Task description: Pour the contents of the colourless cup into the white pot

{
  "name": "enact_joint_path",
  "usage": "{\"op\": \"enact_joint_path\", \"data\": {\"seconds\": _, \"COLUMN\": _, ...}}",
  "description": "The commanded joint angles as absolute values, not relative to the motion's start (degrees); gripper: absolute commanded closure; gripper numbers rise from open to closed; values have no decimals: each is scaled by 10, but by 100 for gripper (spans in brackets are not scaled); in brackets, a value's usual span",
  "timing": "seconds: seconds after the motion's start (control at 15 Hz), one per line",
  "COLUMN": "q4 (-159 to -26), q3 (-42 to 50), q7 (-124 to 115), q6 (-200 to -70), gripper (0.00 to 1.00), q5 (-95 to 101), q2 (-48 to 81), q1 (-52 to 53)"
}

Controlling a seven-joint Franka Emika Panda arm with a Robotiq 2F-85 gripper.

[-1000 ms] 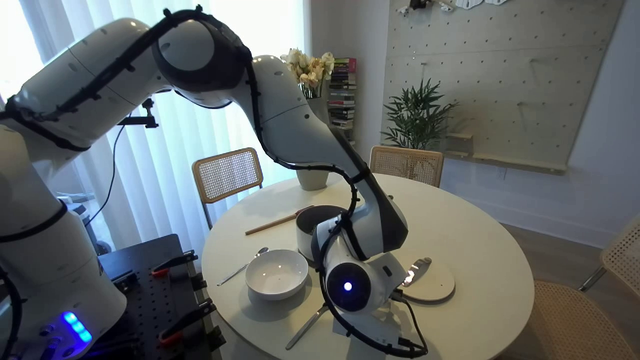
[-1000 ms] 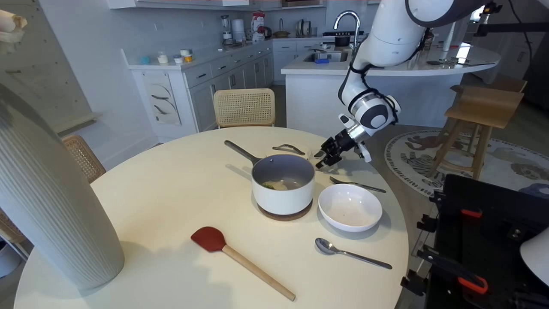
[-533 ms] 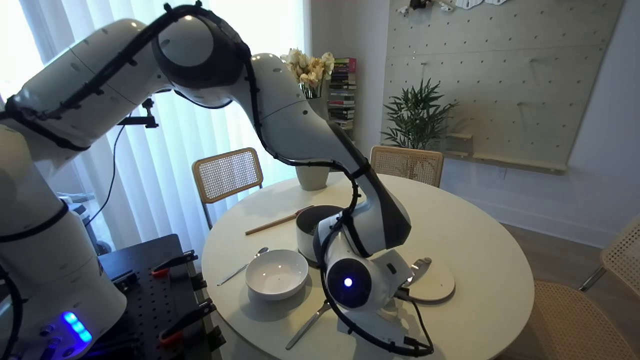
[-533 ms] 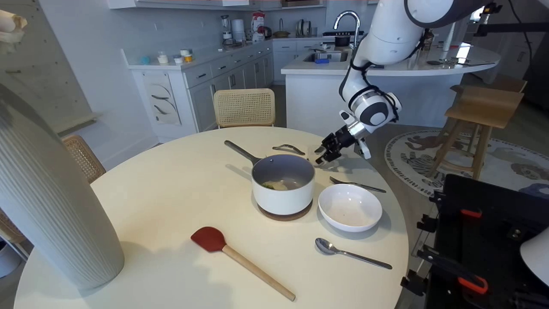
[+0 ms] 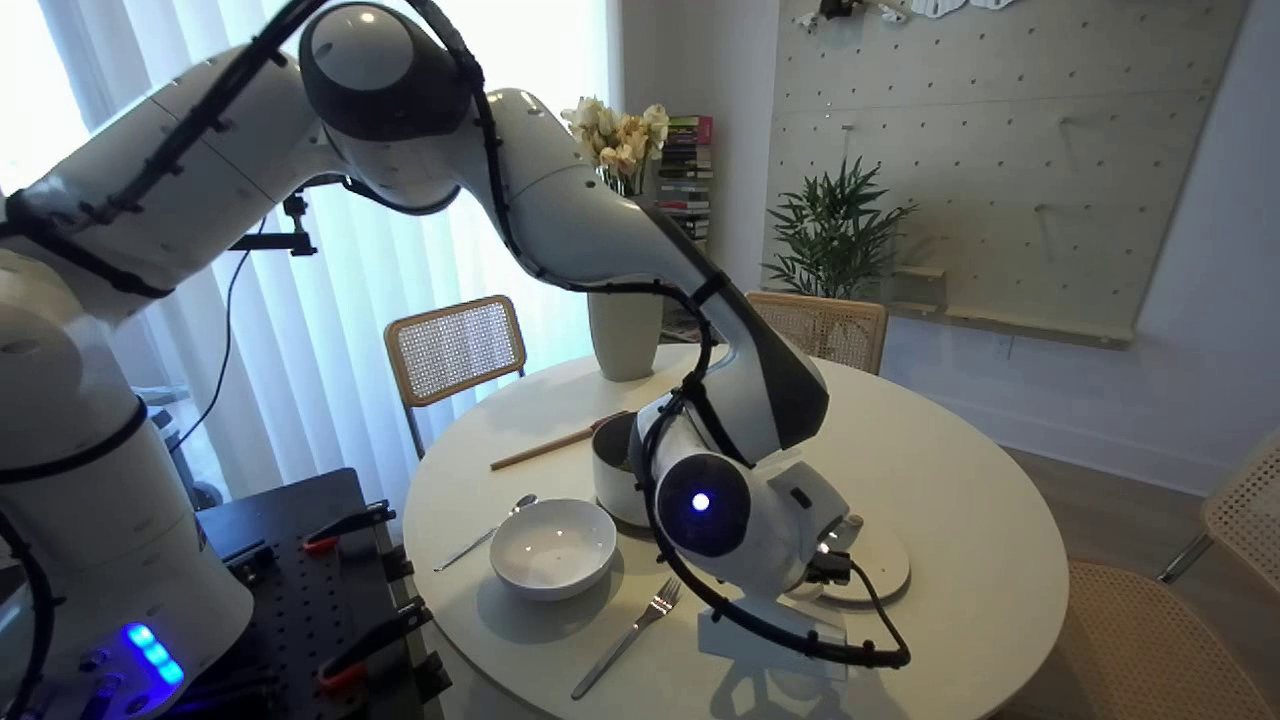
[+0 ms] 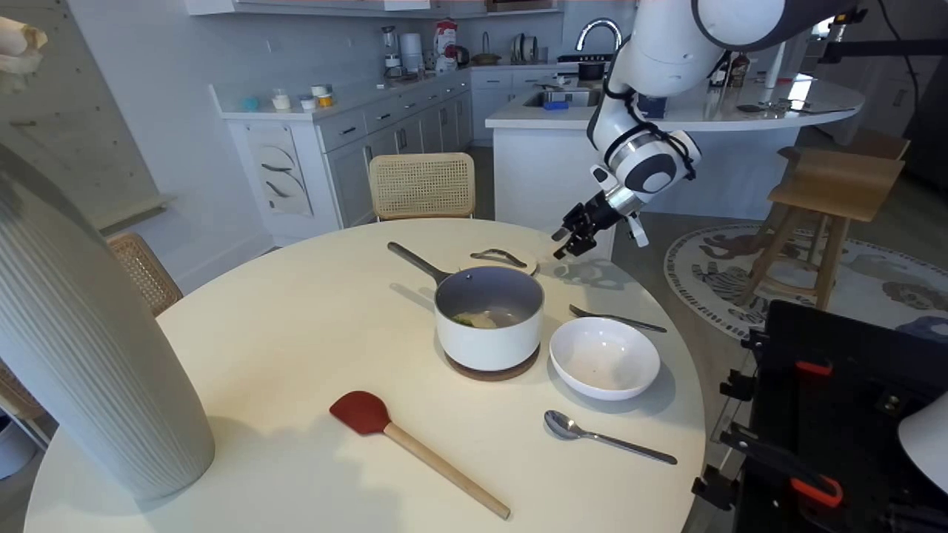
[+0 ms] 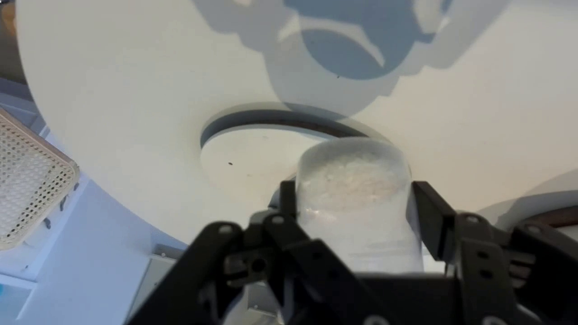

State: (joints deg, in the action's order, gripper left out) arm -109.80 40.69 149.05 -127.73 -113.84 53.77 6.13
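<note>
Counter [image 6: 296, 333]: bears the white pot [image 6: 487, 346] | Claw [image 7: 354, 198]: pinching the clear cup [image 7: 356, 216] by opposite sides | Cup: above the counter, apart from the pot; likely light, stiff, slick; best held midway along its sides, firmly yet gently.

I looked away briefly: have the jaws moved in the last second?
Yes: upward. In an exterior view, the jaws now show a wider gap above the fork, which lies where it did.
</note>
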Motion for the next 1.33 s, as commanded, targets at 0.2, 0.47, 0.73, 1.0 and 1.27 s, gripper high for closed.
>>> {"op": "enact_joint_path", "data": {"seconds": 0.2, "q4": -1172, "q3": 473, "q7": 1491, "q6": -1283, "gripper": 61, "q5": -1131, "q2": 506, "q1": 146}}
{"op": "enact_joint_path", "data": {"seconds": 0.47, "q4": -1195, "q3": 482, "q7": 1490, "q6": -1289, "gripper": 61, "q5": -1123, "q2": 491, "q1": 176}}
{"op": "enact_joint_path", "data": {"seconds": 0.73, "q4": -1204, "q3": 437, "q7": 1487, "q6": -1336, "gripper": 61, "q5": -1078, "q2": 423, "q1": 157}}
{"op": "enact_joint_path", "data": {"seconds": 1.0, "q4": -1211, "q3": 377, "q7": 1465, "q6": -1404, "gripper": 61, "q5": -1013, "q2": 356, "q1": 128}}
{"op": "enact_joint_path", "data": {"seconds": 1.27, "q4": -1219, "q3": 288, "q7": 1453, "q6": -1470, "gripper": 61, "q5": -970, "q2": 297, "q1": 67}}
